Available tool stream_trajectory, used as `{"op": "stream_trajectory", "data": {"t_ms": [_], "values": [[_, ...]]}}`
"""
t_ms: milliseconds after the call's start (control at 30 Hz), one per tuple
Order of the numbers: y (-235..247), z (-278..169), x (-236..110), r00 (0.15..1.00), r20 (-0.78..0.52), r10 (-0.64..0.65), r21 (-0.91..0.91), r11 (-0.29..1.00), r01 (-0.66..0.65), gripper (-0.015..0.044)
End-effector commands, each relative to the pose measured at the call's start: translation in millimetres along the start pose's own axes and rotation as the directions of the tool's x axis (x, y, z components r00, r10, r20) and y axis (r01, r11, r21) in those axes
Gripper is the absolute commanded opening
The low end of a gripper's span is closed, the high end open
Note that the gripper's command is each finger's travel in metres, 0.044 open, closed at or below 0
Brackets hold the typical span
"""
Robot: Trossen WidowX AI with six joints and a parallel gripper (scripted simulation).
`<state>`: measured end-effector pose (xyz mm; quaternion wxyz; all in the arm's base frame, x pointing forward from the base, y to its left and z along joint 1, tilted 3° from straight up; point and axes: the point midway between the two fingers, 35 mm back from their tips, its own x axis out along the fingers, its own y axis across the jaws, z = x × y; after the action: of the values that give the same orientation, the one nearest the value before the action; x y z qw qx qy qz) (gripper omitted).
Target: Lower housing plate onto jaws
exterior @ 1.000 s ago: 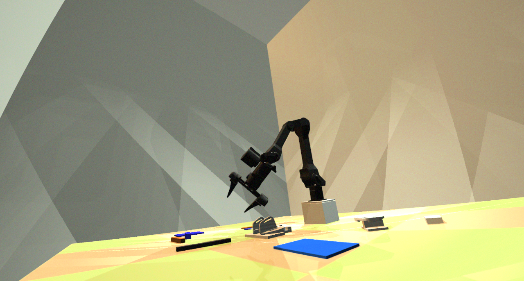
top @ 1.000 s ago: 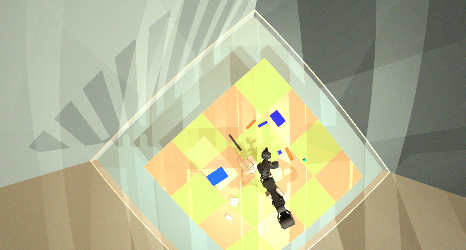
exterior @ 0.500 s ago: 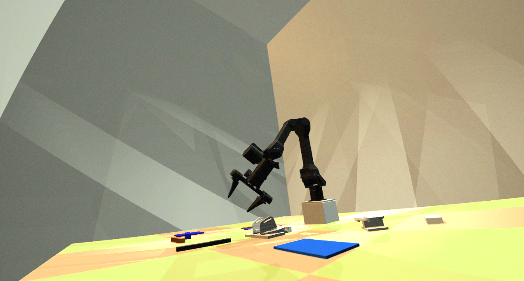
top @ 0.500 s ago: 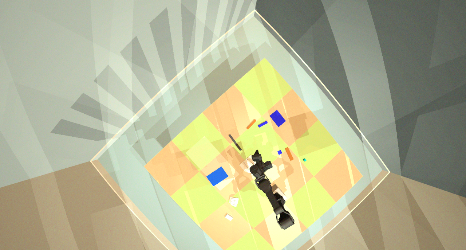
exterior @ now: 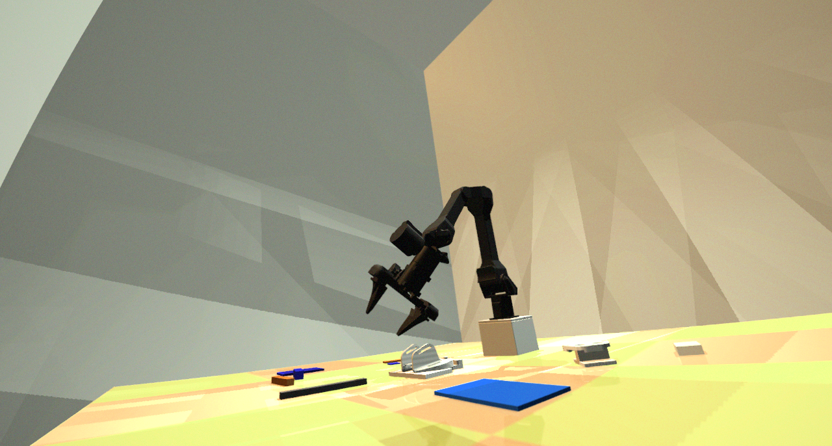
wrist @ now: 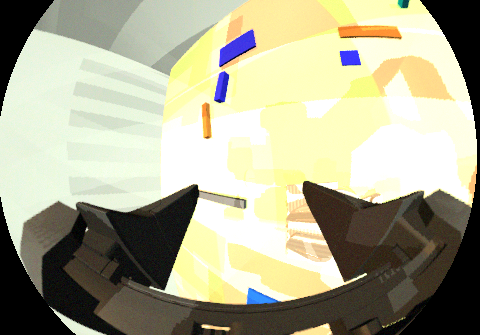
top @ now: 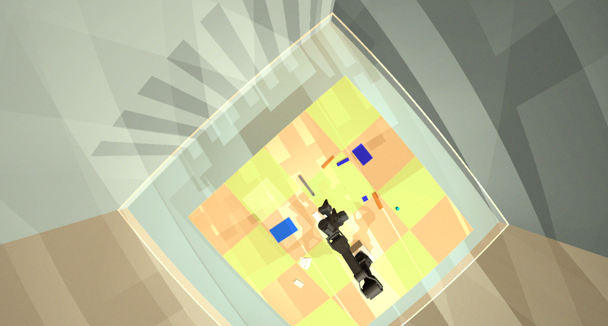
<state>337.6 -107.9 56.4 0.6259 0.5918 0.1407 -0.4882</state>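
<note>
A pale assembly (exterior: 420,362) (wrist: 299,230) has two upright curved, slotted plates on a flat base. In the top view the arm mostly covers it. A second pale piece (top: 305,263) (exterior: 592,354) stands apart, with a flat top over a darker body and a base. Which of these parts is the housing plate, and where the jaw stubs are, I cannot tell. My gripper (exterior: 382,323) (wrist: 251,189) is open and empty, tilted down above the first assembly and touching nothing. Its right finger hides part of that assembly in the wrist view.
A blue plate (top: 283,229) (exterior: 503,393) and a dark bar (top: 306,185) (exterior: 323,389) (wrist: 222,200) lie near the assembly. A small pale block (top: 299,282) (exterior: 688,348) lies past the second piece. Orange bars, blue blocks and a teal block (top: 397,208) (wrist: 404,0) lie farther off.
</note>
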Motion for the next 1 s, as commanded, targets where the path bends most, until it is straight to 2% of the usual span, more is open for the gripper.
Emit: {"op": "stream_trajectory", "data": {"t_ms": [0,500,967], "values": [[1.1,-10.7,-1.9,1.0,-0.023,-0.006,-0.05,0.999,0.005,0.044],[-0.5,-55.9,-18.5,0.992,-0.124,-0.036,-0.299,0.954,-0.002,0.044],[-8.9,-99.6,-38.8,0.972,-0.217,-0.089,-0.531,0.846,-0.041,0.044]]}}
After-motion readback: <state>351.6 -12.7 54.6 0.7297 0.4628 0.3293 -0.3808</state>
